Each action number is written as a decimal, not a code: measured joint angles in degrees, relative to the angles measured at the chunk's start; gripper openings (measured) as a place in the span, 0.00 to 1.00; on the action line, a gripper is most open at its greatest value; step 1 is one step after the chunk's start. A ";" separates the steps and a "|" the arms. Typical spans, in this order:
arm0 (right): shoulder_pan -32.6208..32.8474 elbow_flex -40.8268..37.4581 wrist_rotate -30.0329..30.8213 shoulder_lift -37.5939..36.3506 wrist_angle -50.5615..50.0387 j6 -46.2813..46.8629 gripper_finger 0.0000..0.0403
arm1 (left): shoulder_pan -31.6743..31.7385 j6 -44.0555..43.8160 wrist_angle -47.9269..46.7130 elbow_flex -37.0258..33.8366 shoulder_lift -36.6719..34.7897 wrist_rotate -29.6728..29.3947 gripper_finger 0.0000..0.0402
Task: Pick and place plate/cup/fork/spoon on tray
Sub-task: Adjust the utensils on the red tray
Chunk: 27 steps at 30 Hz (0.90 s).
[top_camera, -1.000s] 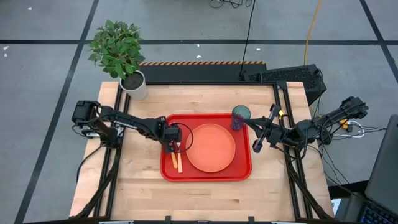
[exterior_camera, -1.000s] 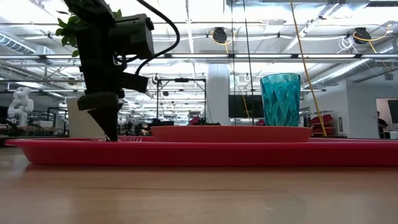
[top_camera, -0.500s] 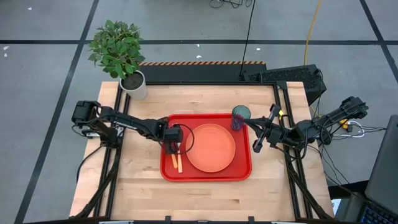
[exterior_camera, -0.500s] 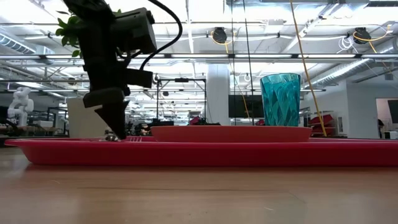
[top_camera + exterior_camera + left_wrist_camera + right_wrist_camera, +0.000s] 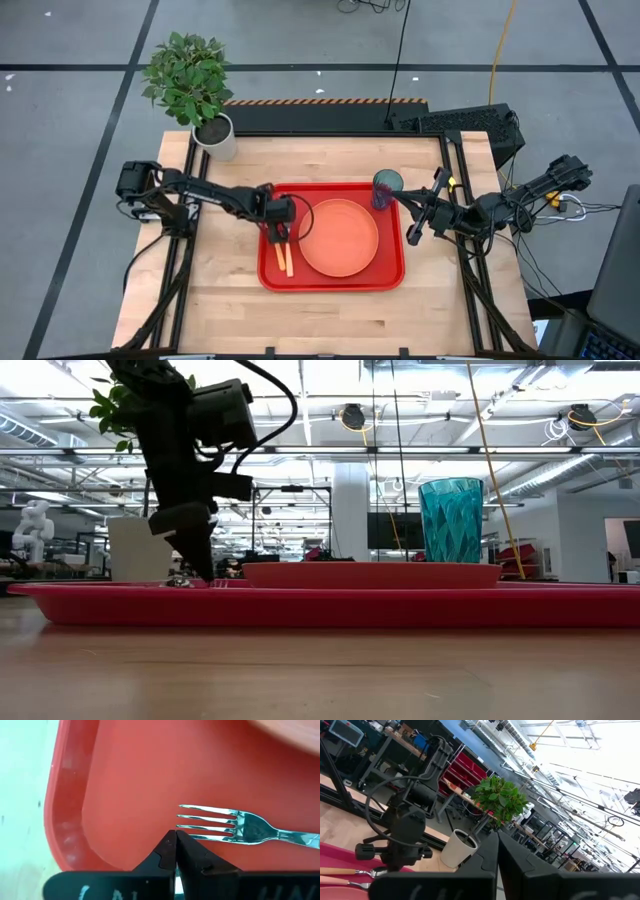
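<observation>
The red tray point(image 5: 268, 278) lies mid-table. On it rest the orange plate point(image 5: 338, 238) and, in its far right corner, the upright teal cup point(image 5: 387, 188). The fork point(image 5: 235, 826) lies flat on the tray's left part. Two orange handles point(image 5: 285, 262), the fork's and the spoon's, lie side by side there; the spoon's bowl is in view. My left gripper point(image 5: 176, 836) is shut with nothing between its fingers. It points steeply down, its tips point(image 5: 205, 572) low over the tray floor beside the fork's tines. My right gripper point(image 5: 412, 232) is shut, raised off the tray's right edge. My left gripper's shut fingertips point(image 5: 170, 845) stand right beside the ends of the fork's tines point(image 5: 192, 837), coming from above at a slant. I cannot tell whether they touch the tines. The fork lies flat on the tray floor.
A potted plant in a white pot point(image 5: 215, 135) stands at the table's far left corner. Bare wood point(image 5: 330, 320) stretches between the tray and the near edge. Cables and a black box point(image 5: 470, 122) sit behind the far right corner.
My left gripper has tipped a little. Its shut tips have swung along the tray floor toward the plate. It has stayed shut.
</observation>
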 joint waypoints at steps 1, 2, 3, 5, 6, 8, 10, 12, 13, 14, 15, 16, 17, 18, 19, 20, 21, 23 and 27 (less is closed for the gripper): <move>0.00 0.01 0.00 -0.01 -0.02 0.00 0.00 | 0.18 -0.02 -0.42 0.00 0.00 -0.01 0.03; 0.00 0.00 0.00 0.00 -0.02 0.00 0.00 | 0.26 -0.03 -0.98 0.00 0.00 -0.05 0.03; -0.02 -0.01 0.00 -0.01 -0.04 0.00 0.00 | 0.28 -0.03 -1.54 0.00 0.00 -0.07 0.02; -0.02 0.01 0.00 0.00 -0.22 -0.02 0.00 | 0.23 -0.01 -2.49 0.00 0.00 -0.07 0.01; -0.02 0.01 0.00 0.00 -0.19 -0.02 0.00 | 0.23 -0.05 -2.79 0.00 0.00 -0.15 0.01; -0.02 0.01 0.00 0.00 -0.19 -0.02 0.00 | 0.23 -0.53 -3.01 0.00 0.00 -0.20 0.02; 0.00 0.01 0.00 -0.01 -0.19 -0.02 0.00 | 0.02 -0.68 -2.98 0.01 0.00 -0.22 0.03; 0.00 0.01 0.00 0.00 -0.19 -0.04 0.00 | -0.20 -0.68 -3.23 0.32 0.00 -0.29 0.03; 0.00 0.01 0.00 -0.01 -0.19 -0.02 0.00 | -0.34 -0.68 -3.19 0.56 0.00 -0.37 0.03; -0.02 0.01 0.00 -0.01 -0.19 -0.02 0.00 | -0.42 -0.66 -3.12 0.76 0.00 -0.44 0.02; -0.02 0.01 0.00 0.00 -0.20 -0.03 0.00 | -0.48 -0.53 -3.14 0.87 0.00 -0.44 0.01; -0.01 0.01 0.00 0.00 -0.19 -0.02 0.00 | -0.49 -0.44 -3.25 0.90 0.00 -0.42 0.01; 0.00 0.01 0.00 0.01 -0.19 -0.02 0.00 | -0.46 -0.44 -3.57 0.92 0.00 -0.44 0.01; 0.00 0.01 0.00 -0.01 -0.19 -0.02 0.00 | -0.42 -0.45 -3.90 0.93 0.00 -0.46 0.01; 0.00 0.01 0.00 -0.01 -0.19 -0.02 0.00 | -0.42 -0.47 -4.38 0.96 0.00 -0.50 0.02; -0.01 0.01 0.00 -0.01 -0.20 -0.02 0.00 | -0.42 -0.60 -5.08 0.98 0.00 -0.69 0.03; -0.01 0.01 0.00 -0.01 -0.22 -0.02 0.00 | -0.42 -0.69 -5.91 0.98 0.00 -1.09 0.03; 0.00 0.01 0.00 -0.01 -0.22 -0.02 0.00 | -0.42 -1.10 -7.33 0.98 0.00 -1.51 0.02; 0.00 0.01 0.00 -0.01 -0.22 -0.02 0.00 | -0.42 -1.16 -7.44 0.98 0.00 -1.51 0.01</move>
